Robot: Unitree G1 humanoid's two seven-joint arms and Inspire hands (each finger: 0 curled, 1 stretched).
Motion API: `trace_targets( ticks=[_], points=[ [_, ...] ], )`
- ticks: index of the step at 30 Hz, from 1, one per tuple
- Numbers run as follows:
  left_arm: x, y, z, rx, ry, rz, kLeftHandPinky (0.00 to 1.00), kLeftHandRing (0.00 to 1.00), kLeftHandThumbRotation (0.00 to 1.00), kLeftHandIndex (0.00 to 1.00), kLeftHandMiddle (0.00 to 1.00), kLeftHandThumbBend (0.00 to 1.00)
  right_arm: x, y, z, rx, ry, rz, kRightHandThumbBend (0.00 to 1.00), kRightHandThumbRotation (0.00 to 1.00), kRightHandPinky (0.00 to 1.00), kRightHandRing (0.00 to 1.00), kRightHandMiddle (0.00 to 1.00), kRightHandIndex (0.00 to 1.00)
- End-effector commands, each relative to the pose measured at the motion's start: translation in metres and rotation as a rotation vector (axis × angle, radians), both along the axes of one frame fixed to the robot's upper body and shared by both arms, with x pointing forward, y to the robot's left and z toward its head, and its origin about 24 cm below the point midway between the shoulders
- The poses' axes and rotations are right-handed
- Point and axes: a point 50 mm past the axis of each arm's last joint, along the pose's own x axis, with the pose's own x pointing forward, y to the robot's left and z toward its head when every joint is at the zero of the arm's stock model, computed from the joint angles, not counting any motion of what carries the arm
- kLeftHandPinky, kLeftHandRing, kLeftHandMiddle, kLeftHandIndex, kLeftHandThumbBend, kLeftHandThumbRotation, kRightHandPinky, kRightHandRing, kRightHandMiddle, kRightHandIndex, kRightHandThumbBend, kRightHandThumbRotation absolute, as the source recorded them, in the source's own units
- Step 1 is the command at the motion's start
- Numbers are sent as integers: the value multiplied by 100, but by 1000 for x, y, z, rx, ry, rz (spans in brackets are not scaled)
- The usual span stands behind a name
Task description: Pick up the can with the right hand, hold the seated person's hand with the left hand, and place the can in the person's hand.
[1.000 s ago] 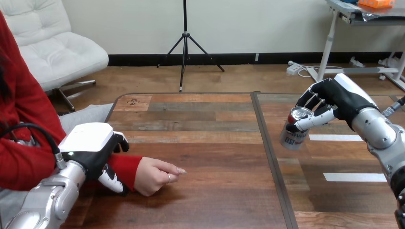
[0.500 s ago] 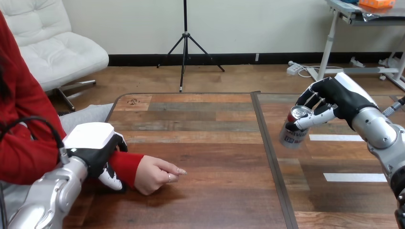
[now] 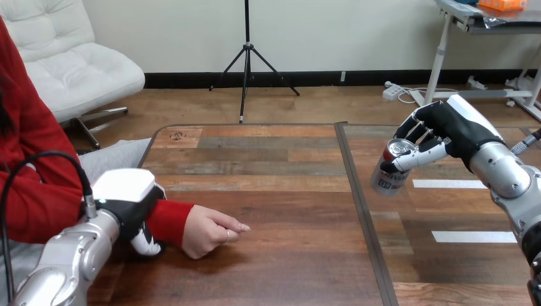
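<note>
Since a second ago the robot's left hand (image 3: 127, 201) has slid a little toward 5 o'clock along the person's red-sleeved wrist (image 3: 171, 220), and the can (image 3: 386, 178) has tipped slightly further. At 8 o'clock, the left hand lies over the wrist, fingers curled round it. The person's hand (image 3: 210, 231) rests loosely fisted on the wooden surface (image 3: 287, 191) at 7 o'clock. At 3 o'clock, the right hand (image 3: 450, 131) grips the can, thumb across its side and fingers behind its rim, its top leaning toward 1 o'clock. Dark print on the can's pale label (image 3: 390, 182) is too small to make out.
</note>
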Motion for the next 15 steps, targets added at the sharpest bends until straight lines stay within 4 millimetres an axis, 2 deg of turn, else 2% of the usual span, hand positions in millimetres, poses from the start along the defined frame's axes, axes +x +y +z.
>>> trace_targets(
  ticks=[1,4,15],
  points=[
    [-2,5,-7,36,62,20,50,59,3,62,63,91,10,3,31,7,-134,24,82,0,37,41,43,45],
    [-2,4,-7,7,85,52,49,58,2,60,61,90,10,3,30,16,-132,21,82,0,37,41,43,45],
    [-1,2,-6,-51,114,86,30,38,0,50,46,87,10,4,30,20,-130,21,82,0,36,40,43,45]
  ],
)
